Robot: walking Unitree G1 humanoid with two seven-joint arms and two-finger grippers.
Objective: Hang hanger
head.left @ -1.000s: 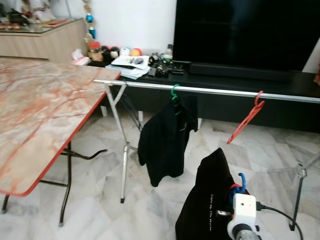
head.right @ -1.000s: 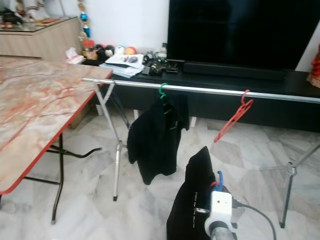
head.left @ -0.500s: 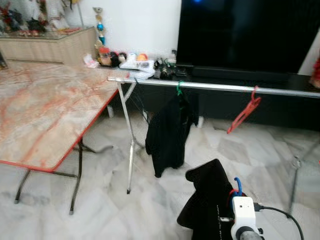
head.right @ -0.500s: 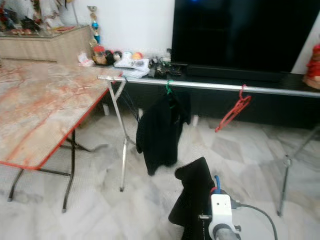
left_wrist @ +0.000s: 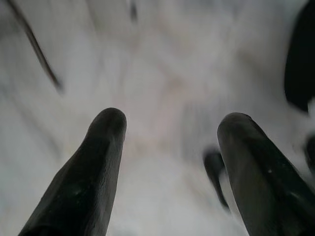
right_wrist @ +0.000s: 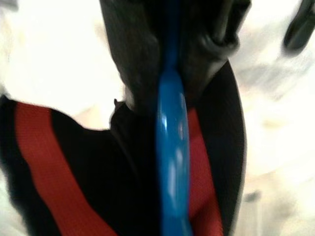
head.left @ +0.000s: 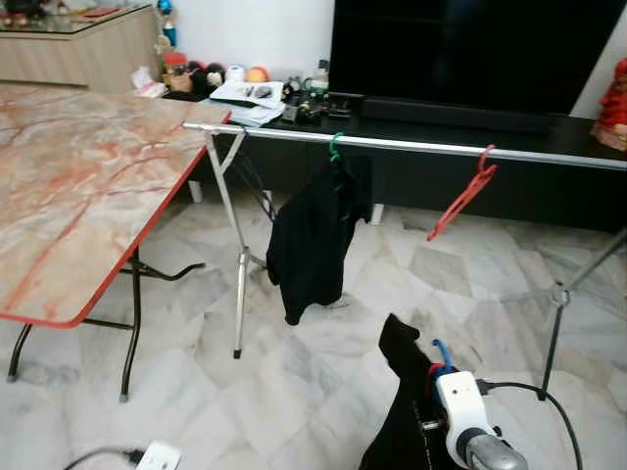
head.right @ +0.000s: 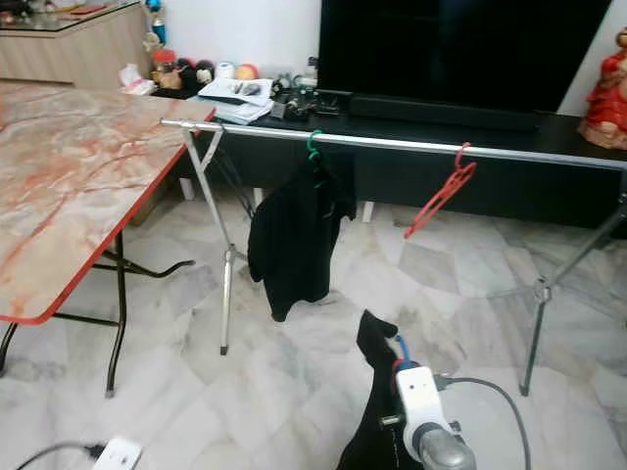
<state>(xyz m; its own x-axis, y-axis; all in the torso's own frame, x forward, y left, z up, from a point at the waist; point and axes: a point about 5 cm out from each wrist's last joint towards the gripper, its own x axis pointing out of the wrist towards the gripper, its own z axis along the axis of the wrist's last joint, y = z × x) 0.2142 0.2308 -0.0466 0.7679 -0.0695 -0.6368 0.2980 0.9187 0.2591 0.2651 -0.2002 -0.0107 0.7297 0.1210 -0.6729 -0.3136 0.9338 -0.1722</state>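
Note:
My right gripper [right_wrist: 170, 54] is shut on a blue hanger [right_wrist: 171, 162] that carries a black garment with red trim [head.left: 402, 411], held low at the bottom right of the eye views beside the white wrist unit [head.left: 458, 406]. Ahead stands a silver clothes rail [head.left: 411, 145] on folding legs. On it hang a black shirt [head.left: 312, 235] on a green hanger [head.left: 336, 147] and an empty red hanger [head.left: 460, 194]. My left gripper [left_wrist: 172, 132] is open over blurred pale floor, with nothing between its fingers.
A marble-patterned folding table [head.left: 69, 186] with a red edge stands on the left. Behind the rail are a black TV console [head.left: 549, 147] and a large dark TV [head.left: 470, 49]. The white wrist unit of my left gripper shows at the bottom left. A red figurine [head.right: 605, 78] stands far right.
The whole picture has shifted, so the camera moved: the rail sits a little higher in the frame and my left wrist unit has come into sight. The held garment hangs lower in the frame.

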